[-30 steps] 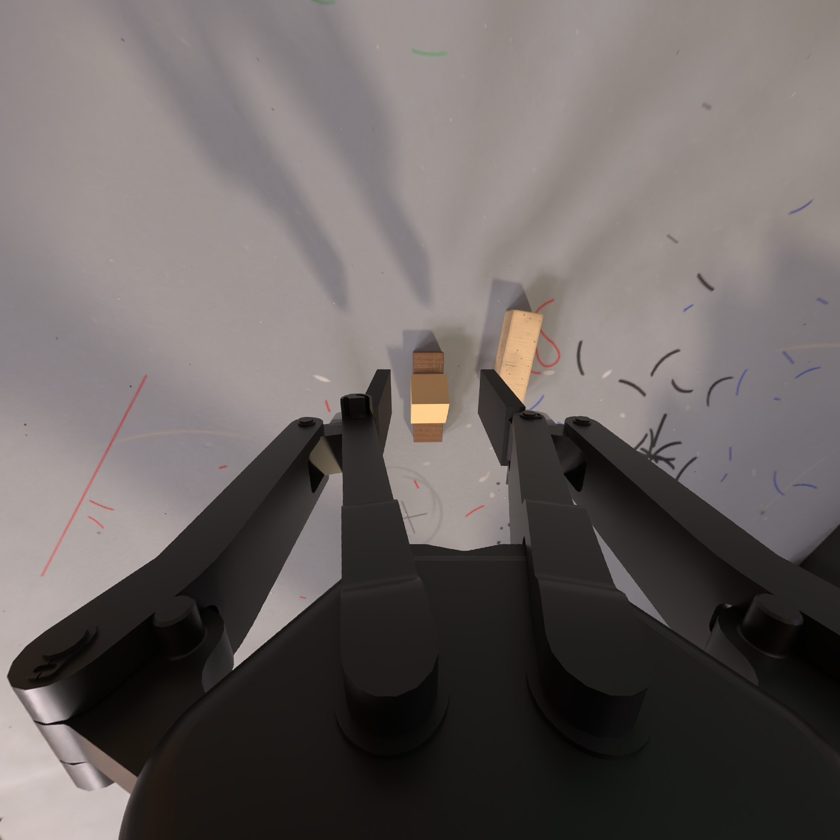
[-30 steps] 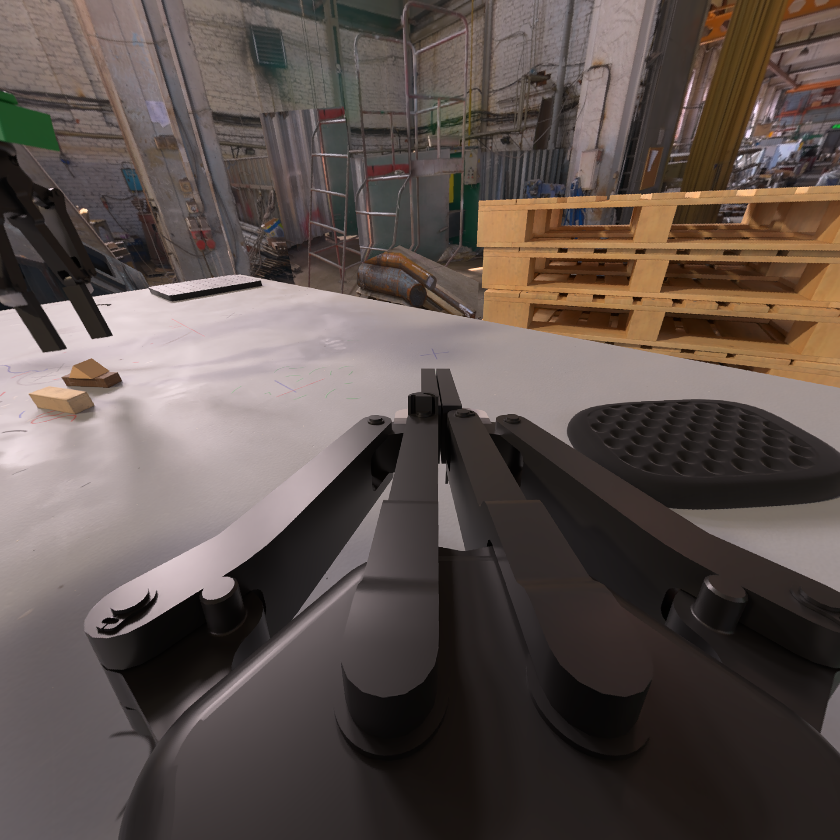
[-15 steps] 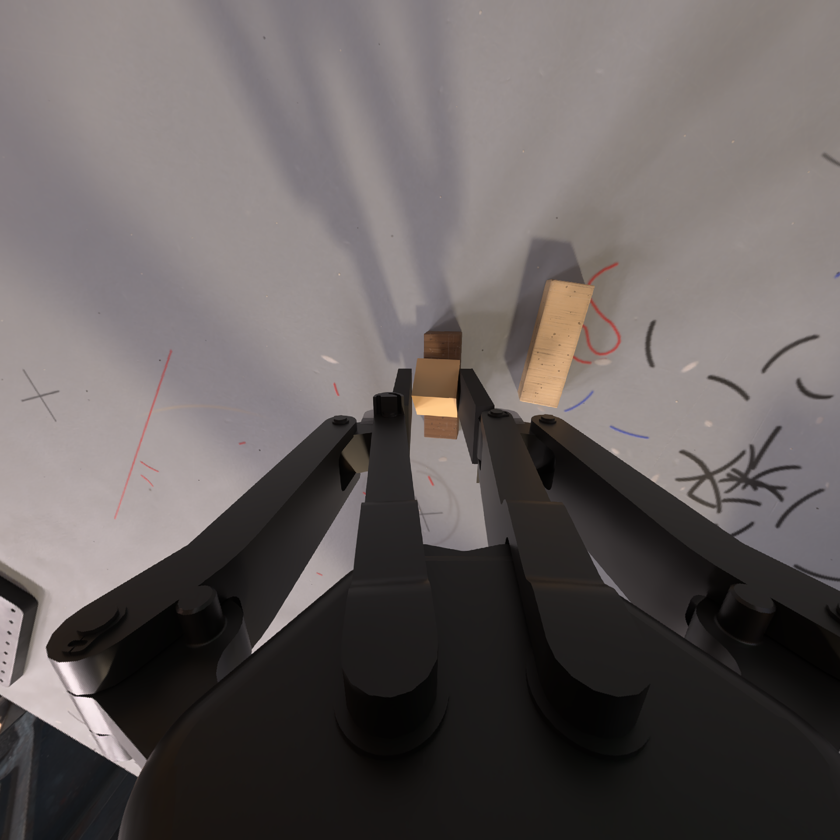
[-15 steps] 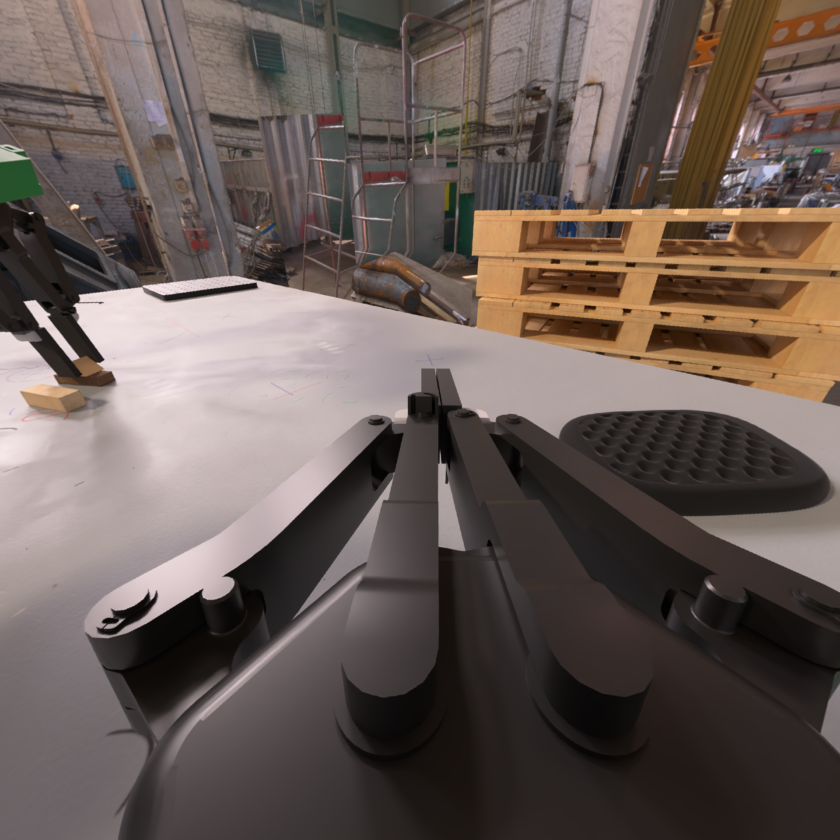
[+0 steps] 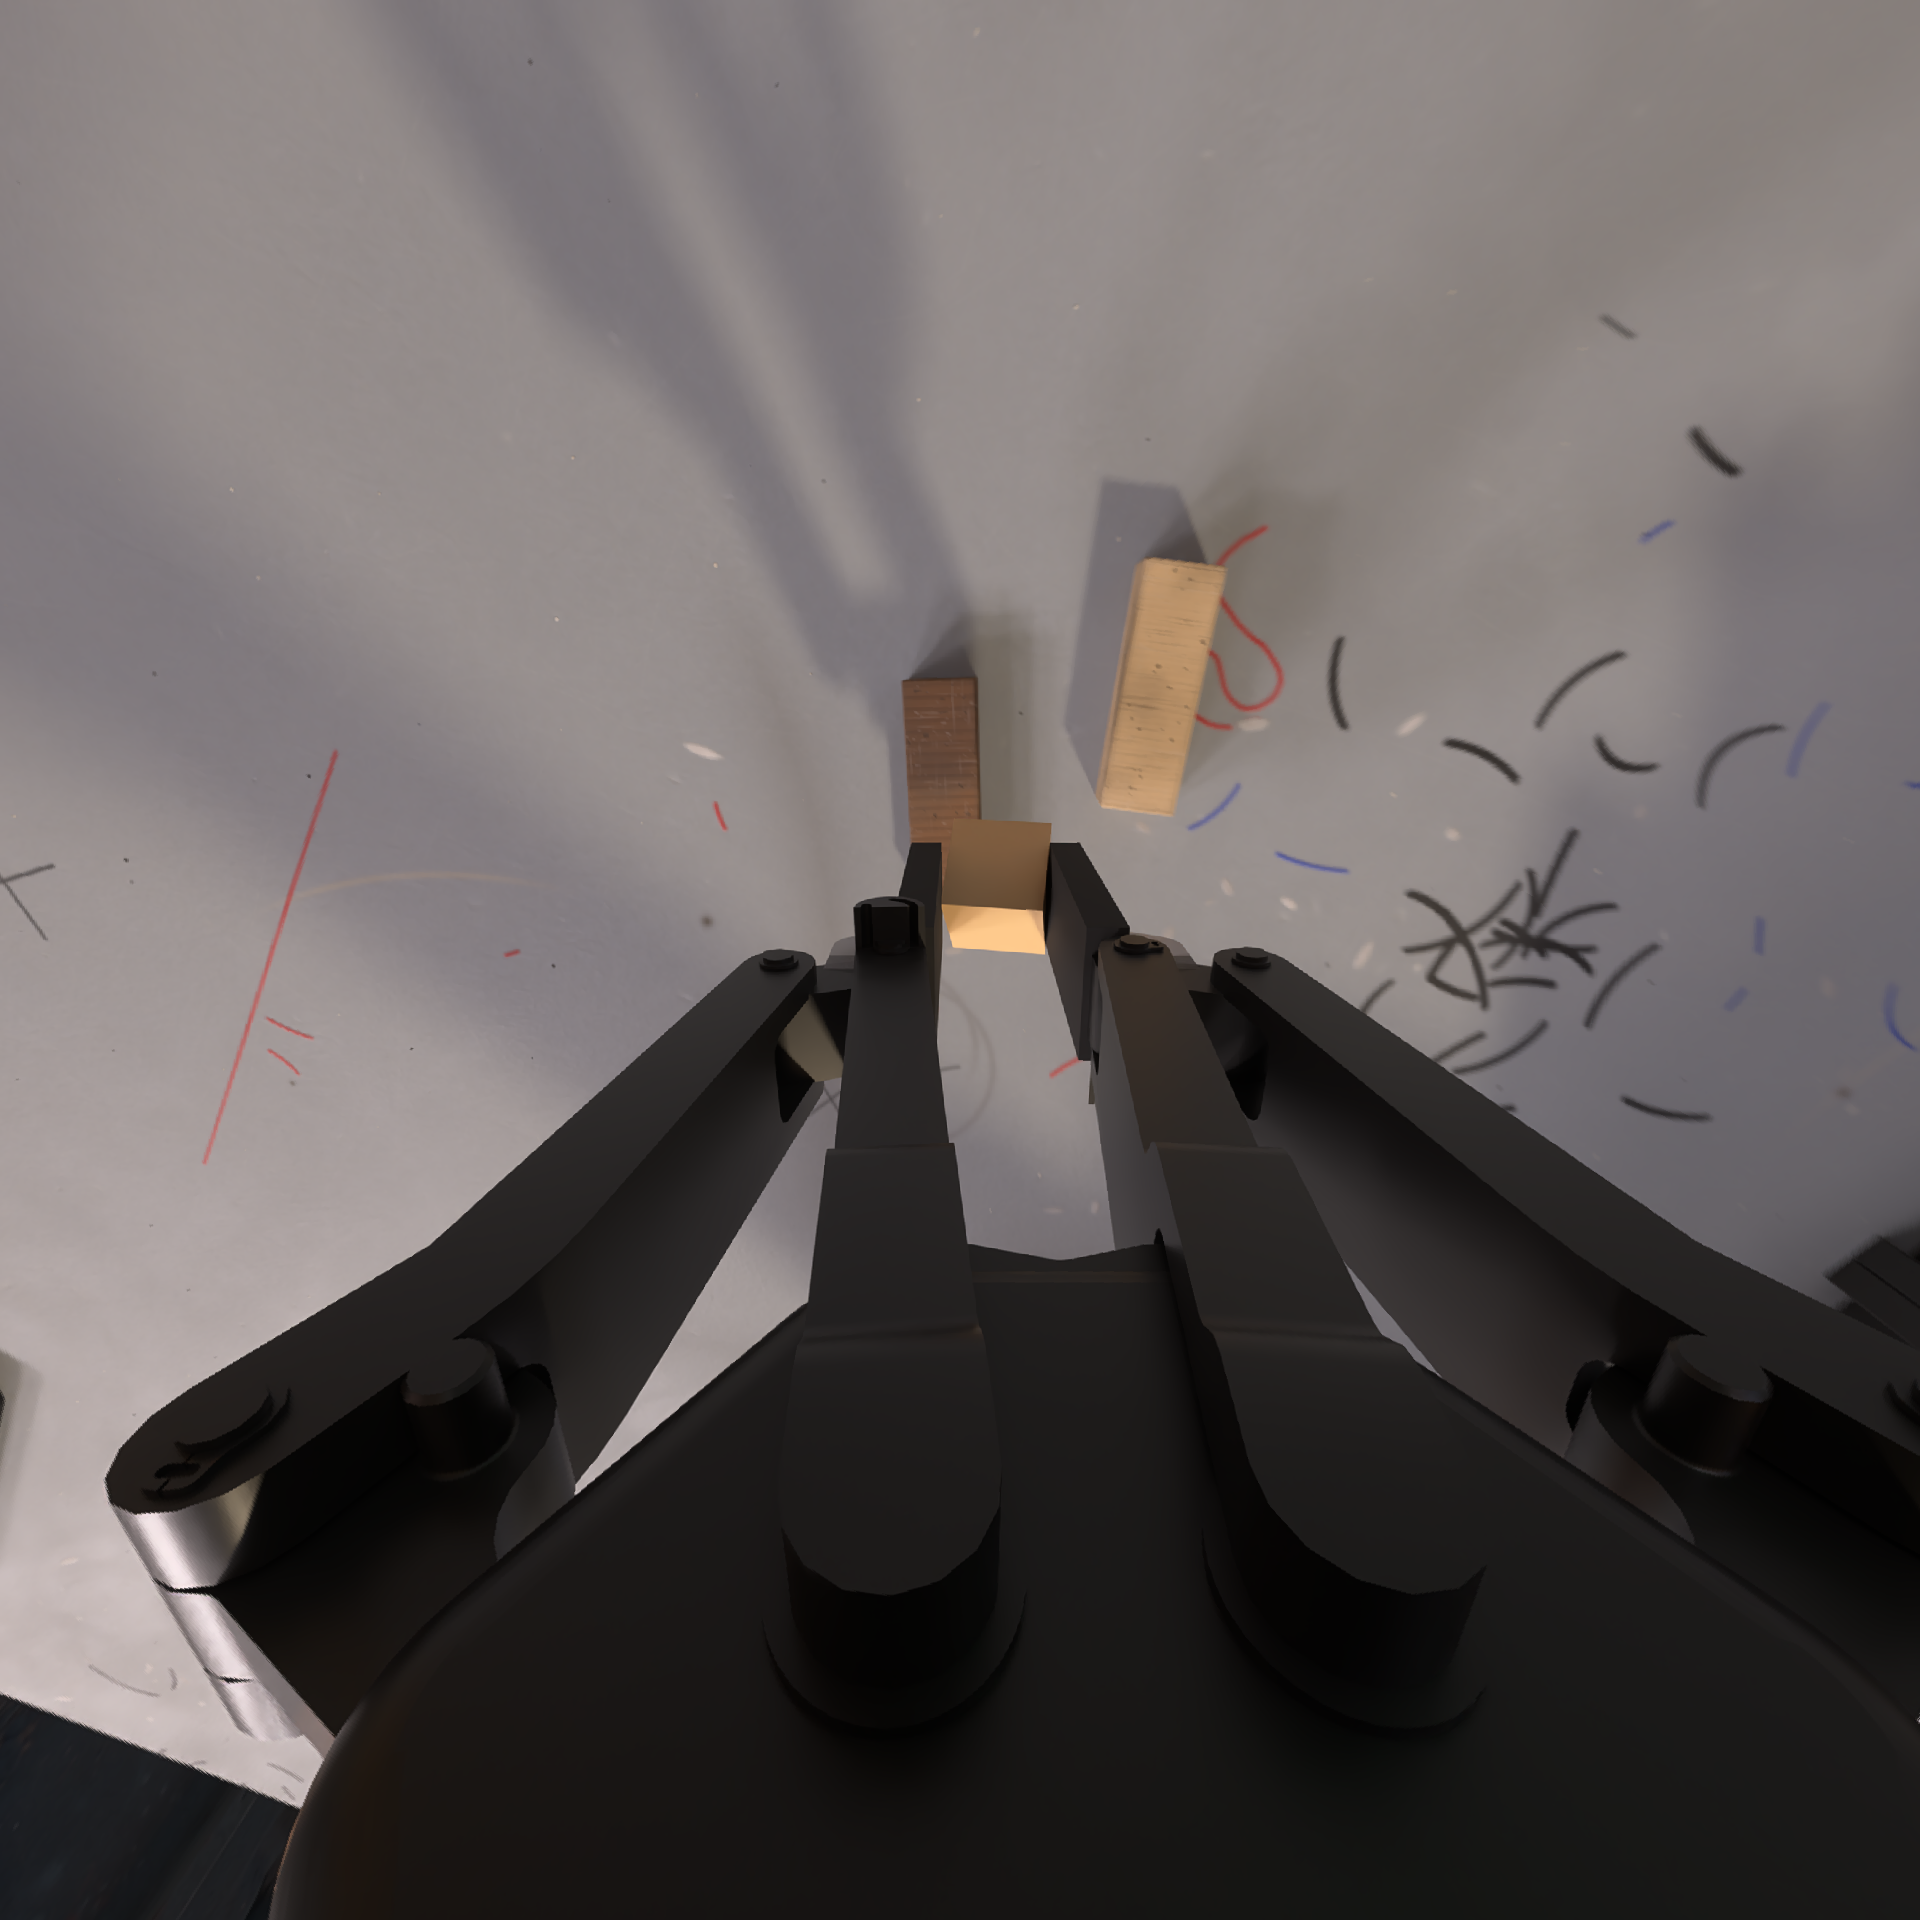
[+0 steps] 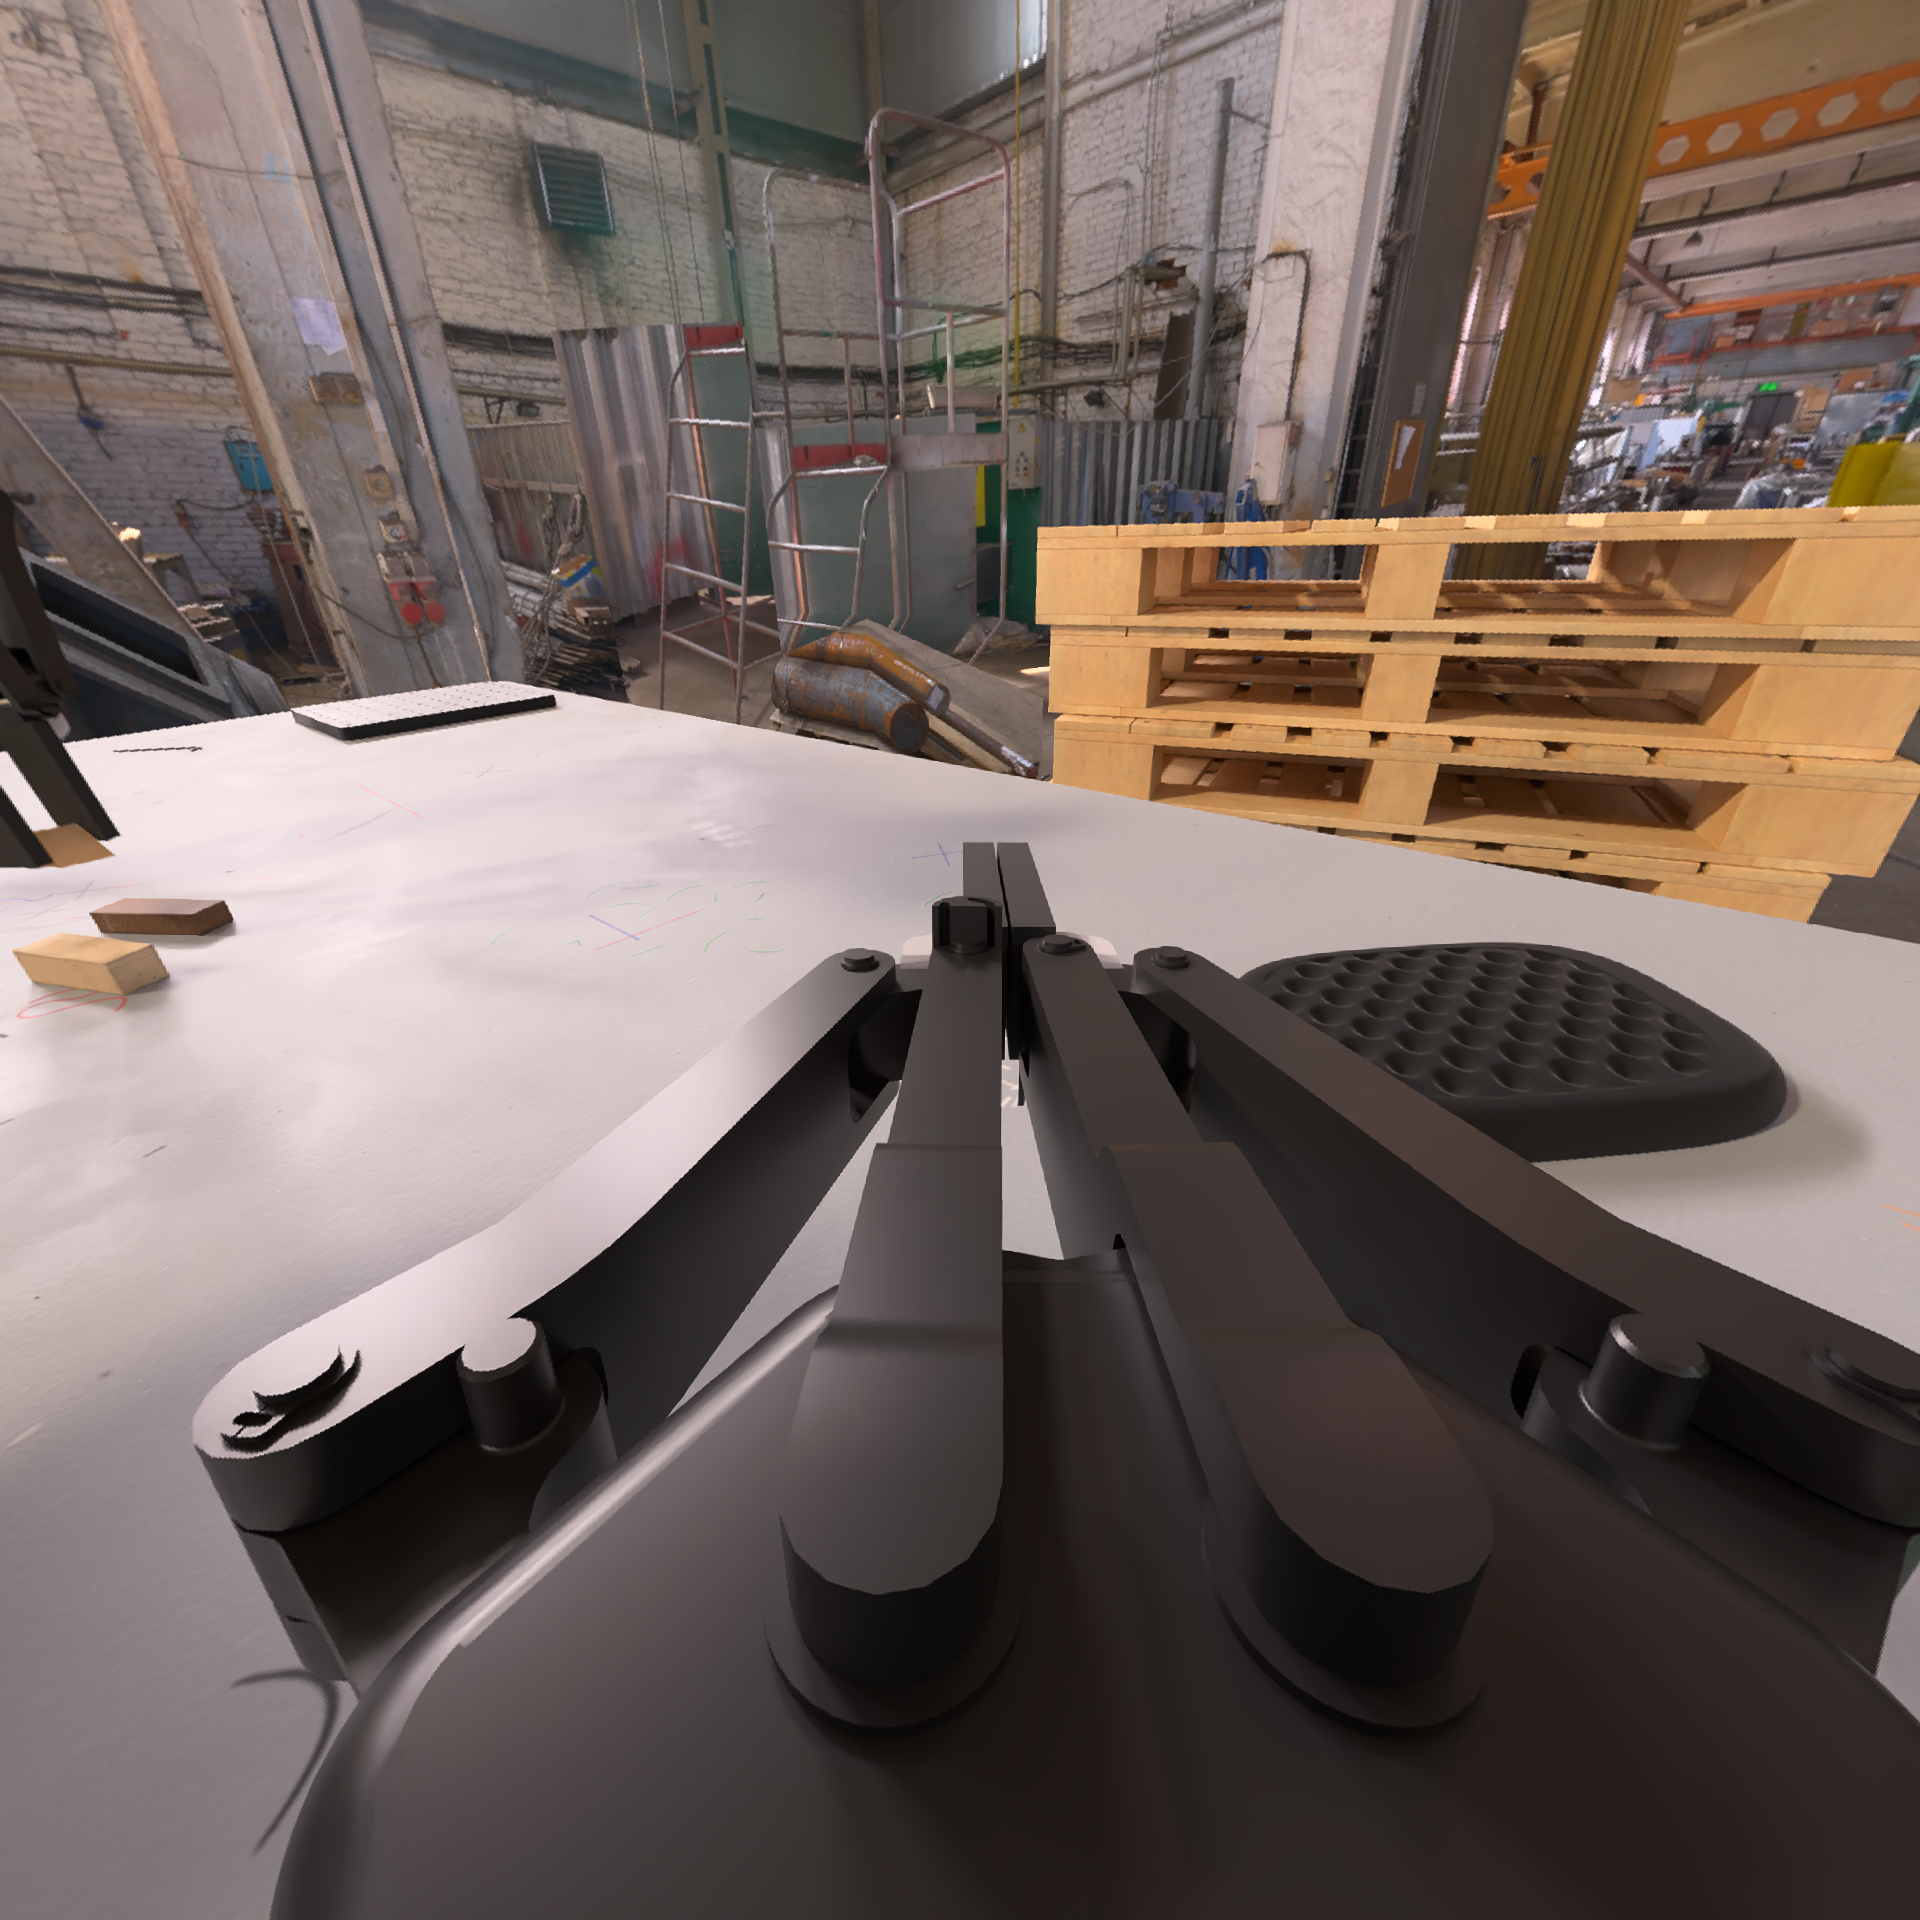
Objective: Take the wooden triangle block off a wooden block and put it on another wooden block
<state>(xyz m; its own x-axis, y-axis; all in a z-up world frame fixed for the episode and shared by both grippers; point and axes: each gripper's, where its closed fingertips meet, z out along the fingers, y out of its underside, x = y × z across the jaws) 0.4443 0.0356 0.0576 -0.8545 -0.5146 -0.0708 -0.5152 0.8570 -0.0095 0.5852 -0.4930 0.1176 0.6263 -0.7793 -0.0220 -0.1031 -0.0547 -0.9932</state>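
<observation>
My left gripper [image 5: 994, 878] is shut on the light wooden triangle block [image 5: 995, 883] and holds it in the air above the table. The dark brown flat block [image 5: 941, 761] lies bare on the table just beyond the fingertips. The pale wooden block [image 5: 1158, 686] lies to its right. In the right wrist view the triangle block [image 6: 71, 845] hangs between the left gripper's fingers [image 6: 62, 795] at the far left, above the dark block [image 6: 161, 916] and the pale block [image 6: 91, 961]. My right gripper [image 6: 997, 883] is shut and empty, low over the table.
A black dimpled pad [image 6: 1507, 1044] lies on the white table [image 6: 520, 987] right of my right gripper. A flat perforated plate [image 6: 421, 712] sits at the table's far edge. Wooden pallets [image 6: 1455, 686] stand beyond the table. Pen marks cover the table surface.
My left gripper closed on the triangle block and lifted it off the dark brown block, which now lies uncovered. My right gripper has stayed shut and barely moved.
</observation>
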